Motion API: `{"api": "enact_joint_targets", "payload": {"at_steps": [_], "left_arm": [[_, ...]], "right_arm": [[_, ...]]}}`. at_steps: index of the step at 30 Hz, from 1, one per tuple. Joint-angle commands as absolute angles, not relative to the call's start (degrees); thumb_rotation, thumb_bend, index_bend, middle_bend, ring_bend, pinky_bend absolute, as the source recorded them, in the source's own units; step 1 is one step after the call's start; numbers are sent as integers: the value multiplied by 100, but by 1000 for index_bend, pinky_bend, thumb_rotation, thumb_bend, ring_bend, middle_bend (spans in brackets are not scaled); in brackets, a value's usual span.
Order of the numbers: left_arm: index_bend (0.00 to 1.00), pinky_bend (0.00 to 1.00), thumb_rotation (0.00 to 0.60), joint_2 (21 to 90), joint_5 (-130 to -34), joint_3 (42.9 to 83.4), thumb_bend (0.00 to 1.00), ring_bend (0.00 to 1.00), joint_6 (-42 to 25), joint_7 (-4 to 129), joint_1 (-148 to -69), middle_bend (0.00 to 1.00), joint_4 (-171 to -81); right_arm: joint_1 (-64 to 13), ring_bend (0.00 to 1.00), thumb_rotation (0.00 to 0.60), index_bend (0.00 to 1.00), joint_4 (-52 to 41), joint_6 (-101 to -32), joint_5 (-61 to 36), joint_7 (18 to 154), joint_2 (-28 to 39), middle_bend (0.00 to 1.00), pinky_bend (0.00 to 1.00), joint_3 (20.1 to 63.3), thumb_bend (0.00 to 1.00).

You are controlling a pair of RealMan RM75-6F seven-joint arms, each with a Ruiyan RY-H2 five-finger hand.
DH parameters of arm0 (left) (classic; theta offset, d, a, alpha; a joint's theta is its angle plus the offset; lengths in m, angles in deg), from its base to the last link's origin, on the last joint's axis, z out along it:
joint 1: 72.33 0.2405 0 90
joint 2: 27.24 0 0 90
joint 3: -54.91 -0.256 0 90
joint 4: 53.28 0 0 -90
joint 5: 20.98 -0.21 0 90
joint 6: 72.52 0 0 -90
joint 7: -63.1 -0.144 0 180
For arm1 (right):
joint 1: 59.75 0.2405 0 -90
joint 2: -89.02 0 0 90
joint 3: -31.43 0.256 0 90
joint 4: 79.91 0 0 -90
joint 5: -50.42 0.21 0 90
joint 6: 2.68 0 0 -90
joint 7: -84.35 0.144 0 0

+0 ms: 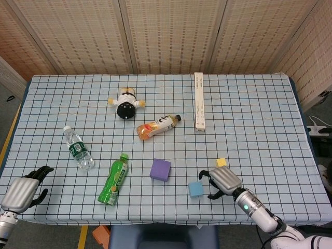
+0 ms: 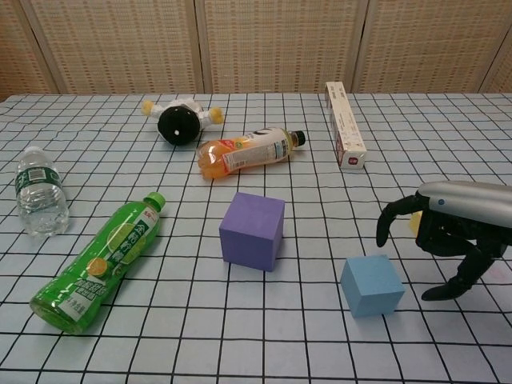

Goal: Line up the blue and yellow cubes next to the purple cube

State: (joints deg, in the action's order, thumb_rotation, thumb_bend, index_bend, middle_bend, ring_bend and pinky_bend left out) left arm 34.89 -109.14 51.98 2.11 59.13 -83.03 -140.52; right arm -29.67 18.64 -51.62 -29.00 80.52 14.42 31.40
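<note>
The purple cube [image 1: 160, 169] [image 2: 253, 230] stands near the table's front middle. To its right and a little nearer lies the blue cube [image 1: 195, 189] [image 2: 371, 285]. The small yellow cube [image 1: 221, 162] sits further right; in the chest view only a sliver of the yellow cube [image 2: 414, 223] shows behind my right hand. My right hand [image 1: 222, 182] [image 2: 448, 232] hovers just right of the blue cube, fingers curved down and apart, holding nothing. My left hand [image 1: 25, 191] hovers at the front left table edge, empty with fingers loosely curled.
A green bottle [image 1: 114, 179] lies left of the purple cube, a clear water bottle [image 1: 78, 148] further left. An orange drink bottle [image 1: 157, 126], a toy figure [image 1: 125, 102] and a long white box [image 1: 199, 101] lie further back.
</note>
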Motion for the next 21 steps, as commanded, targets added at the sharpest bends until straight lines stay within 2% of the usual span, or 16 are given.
{"api": "enact_joint_targets", "payload": {"at_steps": [1, 21], "left_arm": [[197, 531, 600, 3485, -10918, 5199, 444, 288, 216, 5925, -8302, 161, -14055], [203, 531, 600, 3464, -10970, 5192, 443, 288, 259, 6019, -8292, 163, -14054]], "right_arm": [[-2925, 824, 600, 344, 1824, -5131, -2865, 8068, 1372, 916, 1000, 3147, 0], [-2813, 826, 600, 335, 1220, -5083, -2837, 8370, 772, 919, 1000, 3146, 0]]}}
